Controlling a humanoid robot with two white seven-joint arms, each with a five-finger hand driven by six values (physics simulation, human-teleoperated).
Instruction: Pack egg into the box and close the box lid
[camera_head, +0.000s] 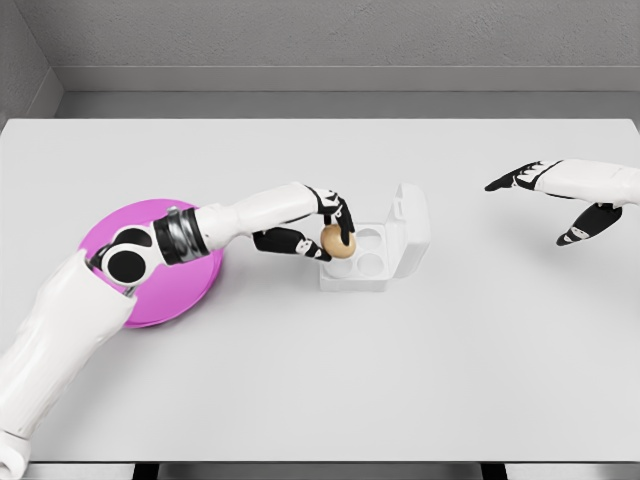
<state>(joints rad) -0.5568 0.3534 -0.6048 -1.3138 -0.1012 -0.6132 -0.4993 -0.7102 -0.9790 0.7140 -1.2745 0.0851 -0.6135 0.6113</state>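
A white egg box (365, 262) sits near the table's middle with its lid (410, 230) standing open on the right side. My left hand (325, 235) reaches in from the left and is shut on a tan egg (337, 243), held just over the box's left cups. The cups that show look empty. My right hand (555, 200) hovers above the table at the far right, well away from the box, fingers spread and holding nothing.
A round magenta plate (205, 280) lies on the white table (320, 380) at the left, partly hidden under my left forearm. A grey wall runs along the table's far edge.
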